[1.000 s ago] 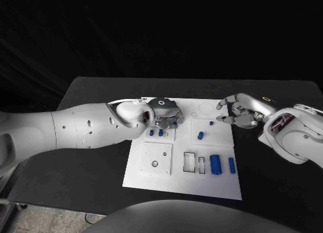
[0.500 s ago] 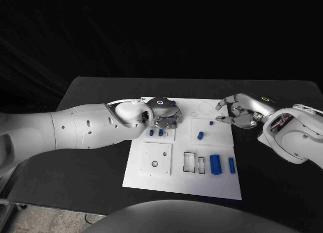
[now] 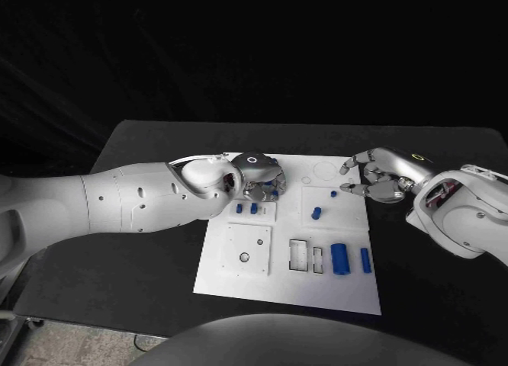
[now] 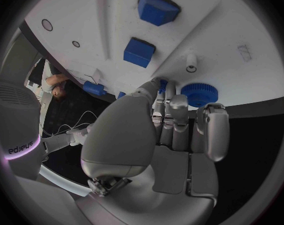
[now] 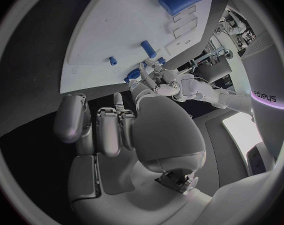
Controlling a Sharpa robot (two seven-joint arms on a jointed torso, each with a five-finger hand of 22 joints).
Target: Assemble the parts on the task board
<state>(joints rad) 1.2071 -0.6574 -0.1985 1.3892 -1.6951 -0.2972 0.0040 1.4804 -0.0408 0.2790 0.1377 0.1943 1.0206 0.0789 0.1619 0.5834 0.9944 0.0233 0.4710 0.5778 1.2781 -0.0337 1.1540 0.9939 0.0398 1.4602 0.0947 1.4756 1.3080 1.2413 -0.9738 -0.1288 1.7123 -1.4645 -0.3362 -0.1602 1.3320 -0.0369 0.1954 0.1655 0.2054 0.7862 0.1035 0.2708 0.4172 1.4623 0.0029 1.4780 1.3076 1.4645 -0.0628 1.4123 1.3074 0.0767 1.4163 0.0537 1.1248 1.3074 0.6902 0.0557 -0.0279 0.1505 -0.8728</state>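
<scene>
left hand (image 3: 259, 179) over task board (image 3: 278, 286), blue gear (image 4: 199, 94)

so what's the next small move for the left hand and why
Probably close the left hand on the small blue piece between its fingertips: they sit right beside the round blue toothed gear near the white task board's far edge, with no clear grasp visible yet.

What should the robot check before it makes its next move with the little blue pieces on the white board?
1. Flat white plastic task board lying flat on the black table: ok.
2. Left robot hand over the board's far left corner, beside the round blue toothed gear: ok.
3. Left robot hand gripping the small blue piece: cannot tell.
4. Right robot hand holding nothing, beside the board's far right edge: ok.
5. Big blue cylinder lying loose, not yet placed: not ok.
</scene>
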